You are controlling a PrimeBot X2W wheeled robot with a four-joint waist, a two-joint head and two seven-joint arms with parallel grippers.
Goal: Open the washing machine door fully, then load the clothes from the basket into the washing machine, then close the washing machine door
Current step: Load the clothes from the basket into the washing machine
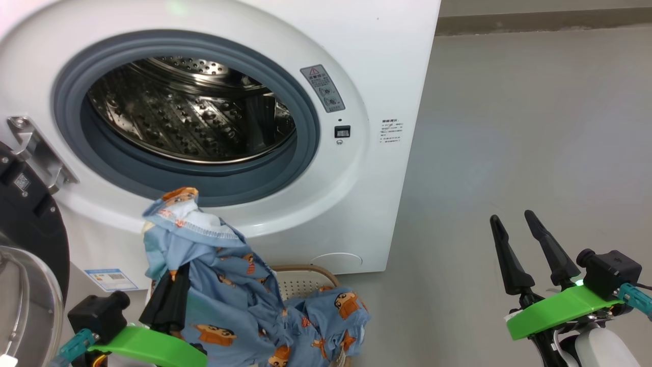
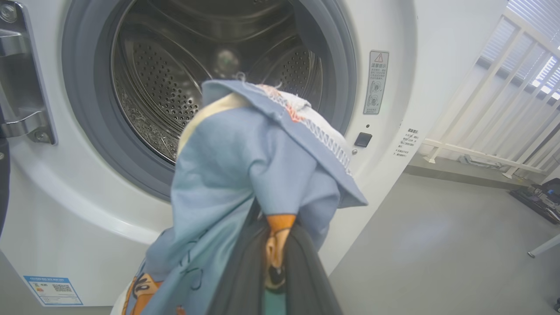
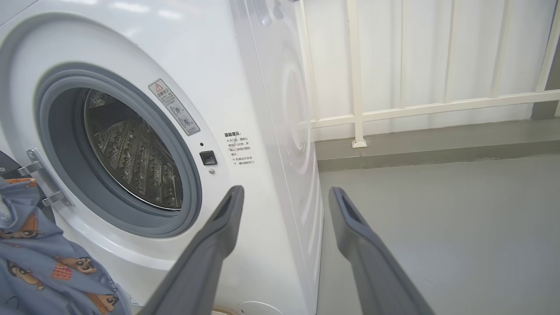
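Head view: my left gripper (image 1: pixel 172 288) sits at the lower left, its 2 dark fingers pressed together on a fold of the clothes (image 1: pixel 224 290), light blue fabric printed with orange-brown cartoon figures. The garment hangs from that grip. Its top edge stands in front of the lower part of the grey seal (image 1: pixel 305 142) of the washing machine (image 1: pixel 367 66), outside the steel drum (image 1: pixel 188 127). More of the blue fabric drapes down to the right over the basket (image 1: pixel 305 269), which stands on the floor against the machine's front.

The washing machine door (image 1: pixel 30 229) is swung open at the left on its metal hinge (image 1: pixel 35 153), with a blue label sticker (image 1: pixel 111 279) below it on the white front.

My right gripper (image 1: pixel 512 218) is at the lower right over the grey floor (image 1: pixel 509 127), to the right of the machine. Its 2 fingers are spread wide and hold nothing.

In the left wrist view, the fabric bunches over my fingers (image 2: pixel 245 271), just before the drum's mouth.
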